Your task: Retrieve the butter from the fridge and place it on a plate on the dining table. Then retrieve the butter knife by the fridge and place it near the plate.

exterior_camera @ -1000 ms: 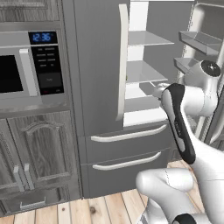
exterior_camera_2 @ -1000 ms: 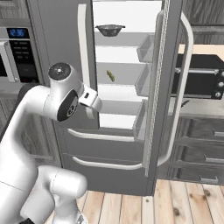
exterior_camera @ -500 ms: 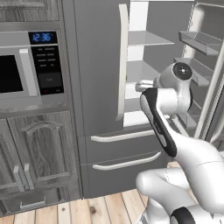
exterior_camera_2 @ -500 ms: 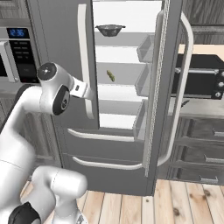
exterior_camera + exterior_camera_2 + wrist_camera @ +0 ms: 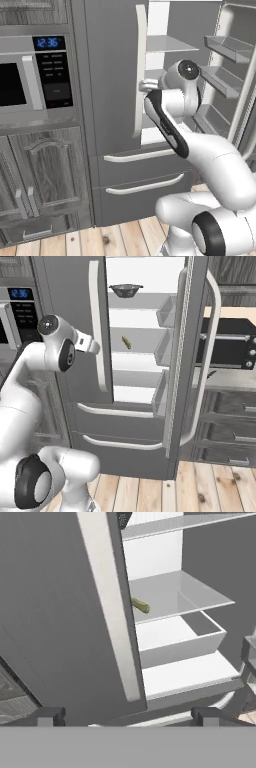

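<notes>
One fridge [image 5: 65,316] door open; butter [image 5: 126,343] lies on middle shelf [image 5: 175,597] inside. Your arm has swung left, across closed door handle [image 5: 140,70]. End effector [image 5: 127,714] wide, empty. Swing back toward shelf.

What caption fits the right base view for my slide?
Right fridge door open, butter on a middle shelf, bowl above; open gripper faces the closed left door.

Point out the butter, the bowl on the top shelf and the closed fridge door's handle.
butter [image 5: 126,342]: right base view, middle of the stick.
bowl [image 5: 125,290]: right base view, its dark outer wall.
fridge door handle [image 5: 140,75]: left base view, mid-length of the pale bar.
</notes>
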